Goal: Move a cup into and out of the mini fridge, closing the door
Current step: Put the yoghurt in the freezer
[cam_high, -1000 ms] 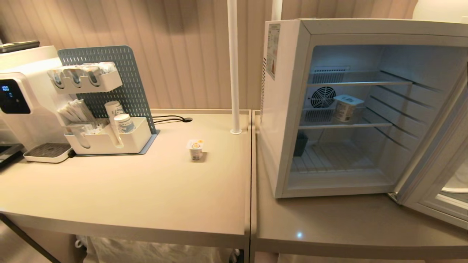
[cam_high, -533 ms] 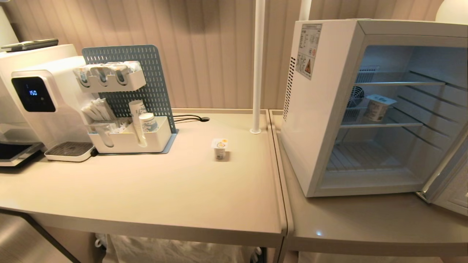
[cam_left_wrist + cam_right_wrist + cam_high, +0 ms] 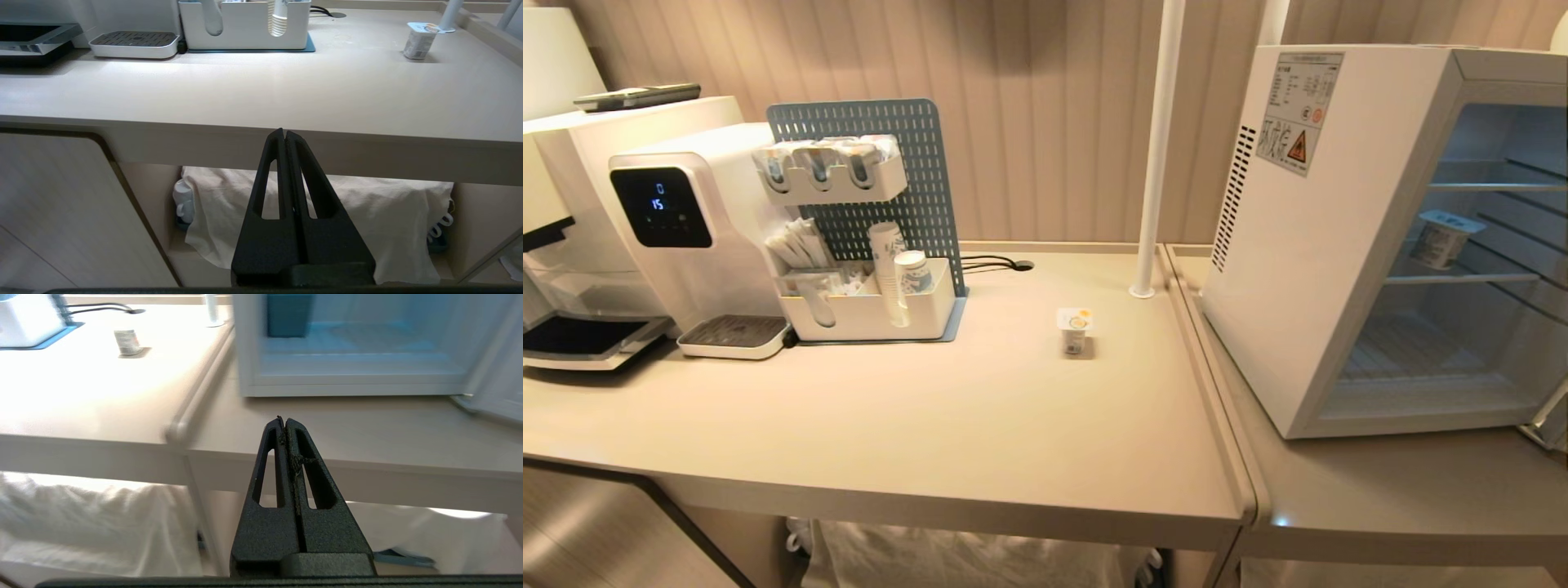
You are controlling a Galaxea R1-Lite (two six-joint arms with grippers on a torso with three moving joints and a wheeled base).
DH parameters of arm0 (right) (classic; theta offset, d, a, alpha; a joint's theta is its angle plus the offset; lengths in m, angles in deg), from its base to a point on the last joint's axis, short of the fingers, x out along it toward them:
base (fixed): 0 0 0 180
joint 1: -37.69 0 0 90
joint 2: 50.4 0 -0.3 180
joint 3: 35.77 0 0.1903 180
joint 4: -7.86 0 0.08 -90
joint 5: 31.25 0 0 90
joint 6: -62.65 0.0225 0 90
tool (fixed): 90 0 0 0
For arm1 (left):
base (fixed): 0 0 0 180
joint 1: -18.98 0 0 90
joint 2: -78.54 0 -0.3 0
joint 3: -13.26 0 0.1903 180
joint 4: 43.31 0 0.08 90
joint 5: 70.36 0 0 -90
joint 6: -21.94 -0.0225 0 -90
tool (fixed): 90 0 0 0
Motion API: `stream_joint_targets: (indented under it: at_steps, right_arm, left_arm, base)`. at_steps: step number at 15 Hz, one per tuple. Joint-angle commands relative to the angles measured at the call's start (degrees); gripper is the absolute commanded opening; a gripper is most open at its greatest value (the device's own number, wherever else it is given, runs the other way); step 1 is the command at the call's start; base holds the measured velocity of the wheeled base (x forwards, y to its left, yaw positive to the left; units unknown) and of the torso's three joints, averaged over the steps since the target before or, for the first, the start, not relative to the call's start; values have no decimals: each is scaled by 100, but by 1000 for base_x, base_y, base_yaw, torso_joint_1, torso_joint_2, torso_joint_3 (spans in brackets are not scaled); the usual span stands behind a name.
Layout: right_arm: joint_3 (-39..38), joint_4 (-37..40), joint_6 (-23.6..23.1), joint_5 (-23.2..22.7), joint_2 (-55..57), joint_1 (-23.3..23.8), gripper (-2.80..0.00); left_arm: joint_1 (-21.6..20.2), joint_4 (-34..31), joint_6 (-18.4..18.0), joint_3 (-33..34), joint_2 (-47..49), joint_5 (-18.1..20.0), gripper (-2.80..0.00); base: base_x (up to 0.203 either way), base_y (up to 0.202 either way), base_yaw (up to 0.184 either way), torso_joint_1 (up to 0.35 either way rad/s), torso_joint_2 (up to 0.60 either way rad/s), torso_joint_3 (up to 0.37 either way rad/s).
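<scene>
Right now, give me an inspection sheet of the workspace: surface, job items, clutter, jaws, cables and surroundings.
Surface: two beige tables butted edge to edge.
Job's things: mini fridge on the right table, interior exposed; one cup on its middle shelf; another cup on the table, upright, left of the fridge.
Clutter: water machine; pegboard organiser with paper cups and sachets.
Grippers: left gripper and right gripper below the table edge, jaws shut, empty.
Cables: black cable running to a hole behind the organiser.
Surroundings: ribbed wall, white pole, cloth under the tables.
</scene>
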State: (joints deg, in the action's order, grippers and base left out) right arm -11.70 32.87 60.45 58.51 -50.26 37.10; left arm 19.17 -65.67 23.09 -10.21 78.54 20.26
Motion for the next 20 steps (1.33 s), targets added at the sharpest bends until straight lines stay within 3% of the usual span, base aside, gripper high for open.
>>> stream_joint_targets:
  at_steps: [1, 12, 20]
  right_arm:
    - [0, 2, 0, -2, 13, -2, -280]
    - [0, 2, 6, -2, 13, 5, -280]
    - [8, -34, 179, 42, -8, -2, -280]
  left_arm:
    - [-1, 4, -1, 1, 9, -1, -280]
    - [-1, 4, 7, 1, 9, -1, -280]
    - [-1, 4, 7, 1, 9, -1, -280]
  base:
    - [0, 190, 1, 0, 2, 0]
    - [0, 188, 2, 2, 1, 2]
    - [0, 11, 0, 0, 0, 0]
